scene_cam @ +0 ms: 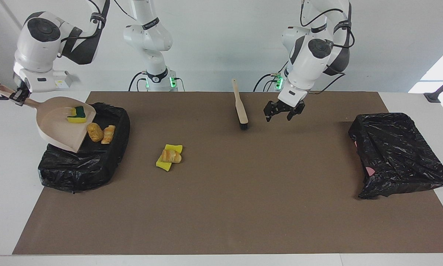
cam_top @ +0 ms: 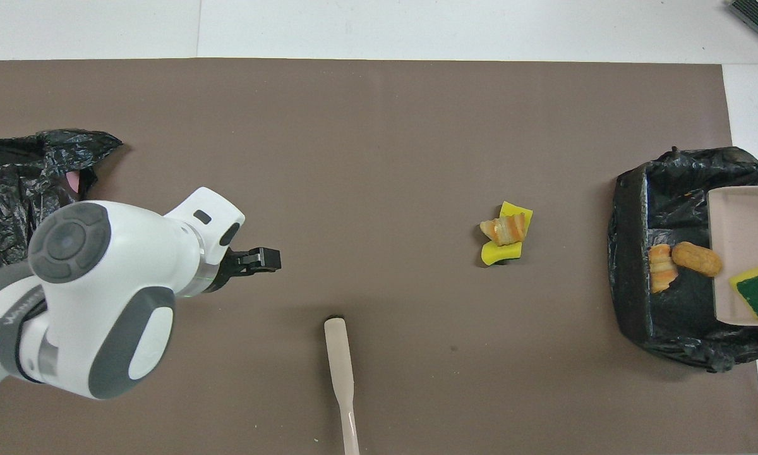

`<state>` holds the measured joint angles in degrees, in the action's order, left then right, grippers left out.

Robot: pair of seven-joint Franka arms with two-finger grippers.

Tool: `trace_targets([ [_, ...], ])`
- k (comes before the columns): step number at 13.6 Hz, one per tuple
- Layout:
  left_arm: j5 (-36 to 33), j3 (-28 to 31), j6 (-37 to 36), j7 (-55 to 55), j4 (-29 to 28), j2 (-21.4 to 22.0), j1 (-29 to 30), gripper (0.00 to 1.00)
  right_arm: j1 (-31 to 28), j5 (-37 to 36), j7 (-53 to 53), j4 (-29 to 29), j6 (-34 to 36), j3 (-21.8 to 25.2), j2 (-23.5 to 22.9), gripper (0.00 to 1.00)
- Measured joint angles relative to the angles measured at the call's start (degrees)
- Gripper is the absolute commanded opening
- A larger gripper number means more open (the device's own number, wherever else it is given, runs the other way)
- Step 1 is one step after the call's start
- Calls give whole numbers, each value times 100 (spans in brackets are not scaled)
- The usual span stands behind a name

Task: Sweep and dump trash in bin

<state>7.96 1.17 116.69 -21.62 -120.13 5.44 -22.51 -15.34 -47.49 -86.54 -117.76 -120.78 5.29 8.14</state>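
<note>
Facing view, upper left: right gripper (scene_cam: pixel 17 95) clamps the dustpan (scene_cam: pixel 61 123) handle, tilting it so trash slides into the bin (scene_cam: pixel 107 162); left gripper (scene_cam: pixel 284 112) moves, fingers spread, empty.

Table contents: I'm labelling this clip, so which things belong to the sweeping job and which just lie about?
Part of the job:
- dustpan, held by right gripper
- sponge on it
- bin with two bread pieces
- trash pile
- brush
- left gripper

Lying about:
- second black bag
</note>
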Motion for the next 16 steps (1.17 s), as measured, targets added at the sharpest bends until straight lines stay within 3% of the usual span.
trace_targets([
  [7,-362,16,-1765,2293,1567,-142,1540,100,12,-729,-36,-142,-336,-55,222,0],
  [12,-674,12,-2698,2601,2515,-140,1729,100,82,-1318,-46,-338,-1006,-67,372,0],
  [16,-682,10,-2756,2958,2565,-170,1896,100,401,-1860,-165,-440,-1056,-82,595,0],
])
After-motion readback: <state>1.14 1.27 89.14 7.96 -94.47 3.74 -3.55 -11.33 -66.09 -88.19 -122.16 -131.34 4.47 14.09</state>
